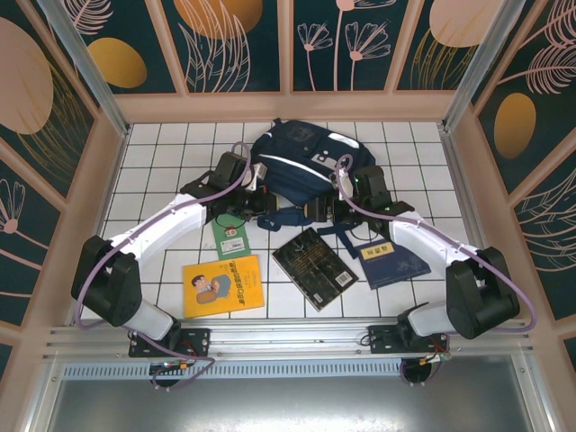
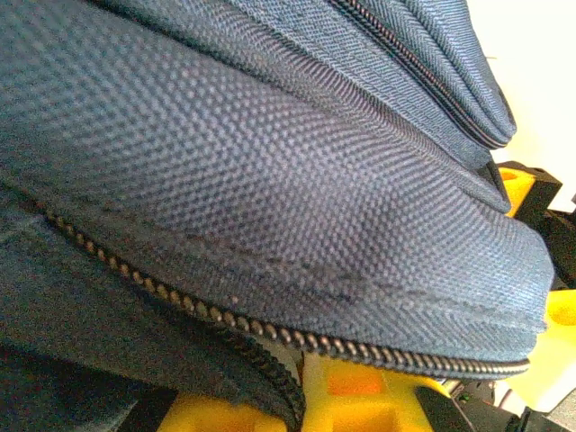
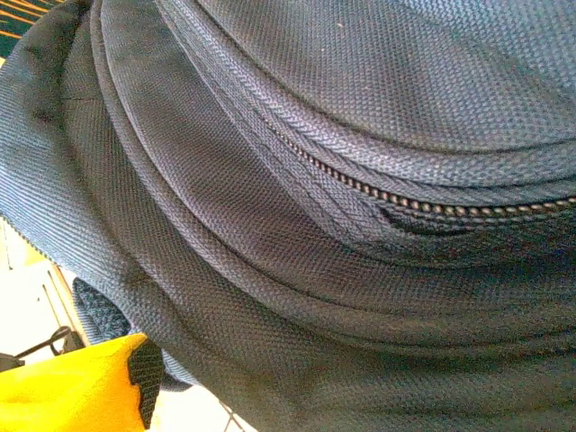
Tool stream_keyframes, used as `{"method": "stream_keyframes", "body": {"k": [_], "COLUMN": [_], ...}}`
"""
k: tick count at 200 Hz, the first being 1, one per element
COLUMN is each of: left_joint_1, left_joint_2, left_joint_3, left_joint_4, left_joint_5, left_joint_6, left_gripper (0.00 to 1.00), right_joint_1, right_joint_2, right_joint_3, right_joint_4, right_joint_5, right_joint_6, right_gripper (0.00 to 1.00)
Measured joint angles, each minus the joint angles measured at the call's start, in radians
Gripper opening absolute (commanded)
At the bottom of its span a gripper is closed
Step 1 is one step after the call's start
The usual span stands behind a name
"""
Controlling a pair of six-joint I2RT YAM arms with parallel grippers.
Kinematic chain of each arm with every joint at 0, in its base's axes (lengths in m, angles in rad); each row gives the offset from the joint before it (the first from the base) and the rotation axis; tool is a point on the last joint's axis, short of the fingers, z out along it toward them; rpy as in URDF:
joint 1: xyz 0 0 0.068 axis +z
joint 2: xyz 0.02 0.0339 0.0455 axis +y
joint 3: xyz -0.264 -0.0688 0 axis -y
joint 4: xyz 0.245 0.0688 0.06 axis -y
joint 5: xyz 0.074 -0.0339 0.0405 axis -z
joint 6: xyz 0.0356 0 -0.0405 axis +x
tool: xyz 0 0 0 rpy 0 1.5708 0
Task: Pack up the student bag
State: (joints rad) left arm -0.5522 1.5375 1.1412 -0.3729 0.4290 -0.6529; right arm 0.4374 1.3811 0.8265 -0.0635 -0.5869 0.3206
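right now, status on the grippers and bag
Left gripper and right gripper against bag's near edge, left jaws nearly closed, right jaws open. Bag back centre of table. Three books and a green card lie out front.

Both the left arm [image 1: 166, 220] at lower left and the right arm [image 1: 423, 238] at lower right pair glossy white links with bulky black joints. Lavender cables [image 1: 77, 297] loop along them; the jaws, low in the wrist views, are bright yellow.

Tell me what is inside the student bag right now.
Nothing inside can be seen: the student bag has its interior covered by navy fabric and zips. The yellow book, black book and blue book lie outside, on the table.
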Motion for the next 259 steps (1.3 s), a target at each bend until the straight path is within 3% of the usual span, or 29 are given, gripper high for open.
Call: {"method": "stream_keyframes", "body": {"k": [16, 46, 107, 182, 259], "left_joint_1": [-0.003, -0.011, -0.014, -0.011, 0.04], "left_joint_2": [0.013, 0.017, 0.032, 0.203, 0.262], "left_joint_3": [0.005, 0.02, 0.146, 0.166, 0.076], "left_joint_4": [-0.01, -0.072, -0.172, -0.051, 0.175], "left_joint_5": [0.005, -0.019, -0.233, -0.204, -0.14], "left_joint_6": [0.012, 0.045, 0.147, -0.163, -0.423], "left_gripper": [0.49, 0.52, 0.62, 0.7, 0.59], "right_joint_1": [-0.003, -0.008, -0.009, -0.01, -0.01], "right_joint_2": [-0.014, -0.101, -0.331, -0.409, -0.438], "right_joint_3": [-0.034, -0.159, -0.311, -0.357, -0.39], "right_joint_4": [0.041, 0.117, 0.154, 0.134, 0.152], "right_joint_5": [0.008, 0.014, 0.128, 0.277, 0.302], "right_joint_6": [0.023, 0.091, 0.193, 0.308, 0.345], "right_gripper": [0.77, 0.73, 0.69, 0.67, 0.66]}}
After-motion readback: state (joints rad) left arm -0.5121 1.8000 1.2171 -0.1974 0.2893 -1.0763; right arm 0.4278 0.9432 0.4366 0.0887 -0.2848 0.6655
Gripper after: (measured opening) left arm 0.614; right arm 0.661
